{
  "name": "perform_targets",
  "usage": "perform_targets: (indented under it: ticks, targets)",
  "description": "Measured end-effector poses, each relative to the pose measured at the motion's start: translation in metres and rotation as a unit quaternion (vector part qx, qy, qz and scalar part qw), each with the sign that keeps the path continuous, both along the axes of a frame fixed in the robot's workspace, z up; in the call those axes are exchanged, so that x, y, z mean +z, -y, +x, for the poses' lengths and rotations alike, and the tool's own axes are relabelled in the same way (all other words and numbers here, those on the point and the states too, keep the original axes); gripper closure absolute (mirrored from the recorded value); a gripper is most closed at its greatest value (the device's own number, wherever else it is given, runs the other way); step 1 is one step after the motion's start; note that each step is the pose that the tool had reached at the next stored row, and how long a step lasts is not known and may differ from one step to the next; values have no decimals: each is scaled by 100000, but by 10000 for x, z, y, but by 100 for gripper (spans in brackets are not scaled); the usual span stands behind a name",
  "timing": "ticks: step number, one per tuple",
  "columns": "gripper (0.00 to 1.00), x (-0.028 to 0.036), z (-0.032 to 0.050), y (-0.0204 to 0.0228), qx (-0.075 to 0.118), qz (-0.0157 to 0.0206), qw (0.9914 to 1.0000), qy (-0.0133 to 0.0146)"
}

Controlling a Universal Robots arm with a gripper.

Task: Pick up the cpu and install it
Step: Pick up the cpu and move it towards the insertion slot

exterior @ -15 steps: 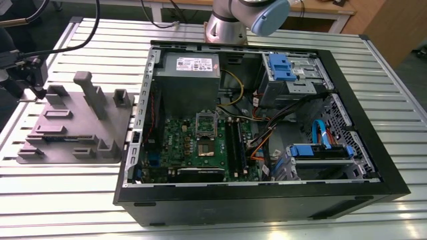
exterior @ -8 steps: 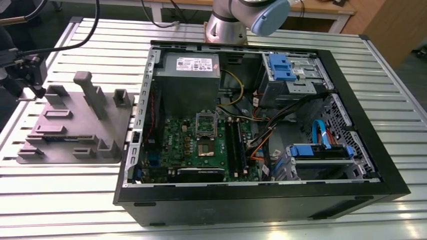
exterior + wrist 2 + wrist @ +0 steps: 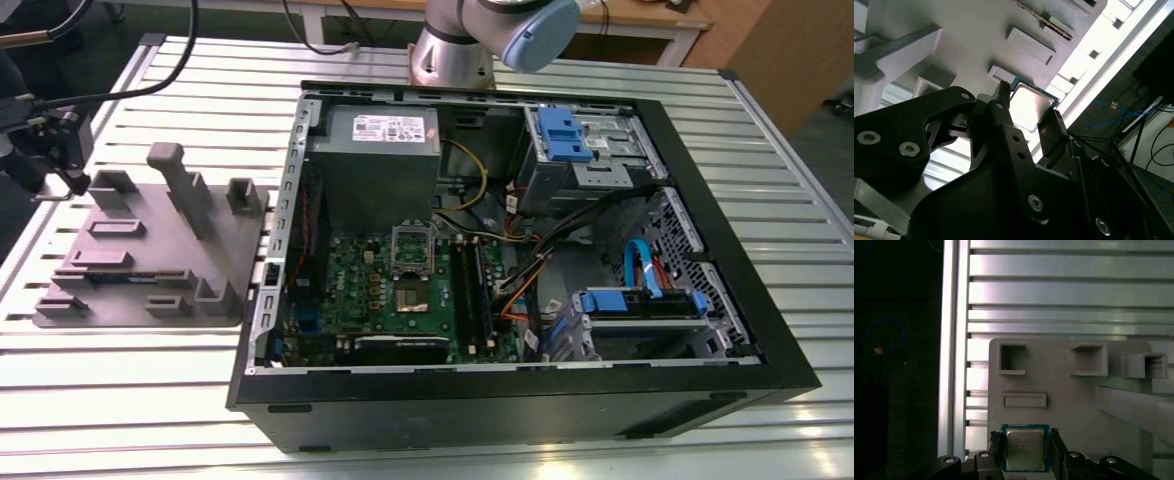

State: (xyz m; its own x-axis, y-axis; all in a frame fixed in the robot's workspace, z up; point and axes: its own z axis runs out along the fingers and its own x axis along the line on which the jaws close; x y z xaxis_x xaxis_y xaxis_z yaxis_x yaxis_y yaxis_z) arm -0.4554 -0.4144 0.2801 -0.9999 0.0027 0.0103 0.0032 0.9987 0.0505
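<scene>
the gripper [image 3: 1025, 440] pinches the cpu [image 3: 1025, 450] by two opposite edges. in both wrist views a black finger [image 3: 996, 447] lies against each side of the chip, its silvery top facing up. in the exterior view the gripper [image 3: 60, 178] hangs far on the exterior view's left, in the upper part of the frame, by the far corner of the tray. whether the chip is clear of the tray i cannot tell.

a slatted aluminium table [image 3: 120, 400] carries everything. the arm's base [image 3: 454, 50] stands at the upper middle of the frame, behind the case.

a black pc case [image 3: 534, 400] lies open on its side across the middle and the exterior view's right. its inside faces up.

a grey tray [image 3: 134, 250] with upright posts and shallow recesses lies on the table, just beside the case on the exterior view's left. in the first wrist view the tray [image 3: 1064, 395] spreads under the cpu, which sits near one of its edges.

inside the case, a grey power supply [image 3: 380, 135] fills the upper left part. below it in the frame is the green motherboard [image 3: 360, 290].

blue drive brackets [image 3: 567, 130] sit at the case's upper right and lower right.

a small square socket [image 3: 407, 295] shows near the board's middle, well apart from the cpu.
</scene>
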Motion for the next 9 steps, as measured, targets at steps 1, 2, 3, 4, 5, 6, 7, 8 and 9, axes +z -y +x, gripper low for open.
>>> perform_targets:
  ticks: [1, 2, 3, 4, 5, 6, 7, 8, 9]
  targets:
    - [53, 3, 0, -1, -2, -1, 100000, 0]
    - [53, 4, 0, -1, -1, 2, 100000, 9]
    - [53, 7, 0, -1, 0, 2, 100000, 7]
    - [53, 10, 0, -1, -2, -4, 100000, -1]
    - [53, 13, 0, -1, 0, -4, 100000, -1]
    - [53, 15, 0, -1, -2, -4, 100000, -1]
    - [53, 19, 0, -1, 0, -8, 100000, -6]
    - [53, 23, 0, -1, 1, -7, 100000, -6]
    - [53, 26, 0, -1, -1, -4, 100000, 1]
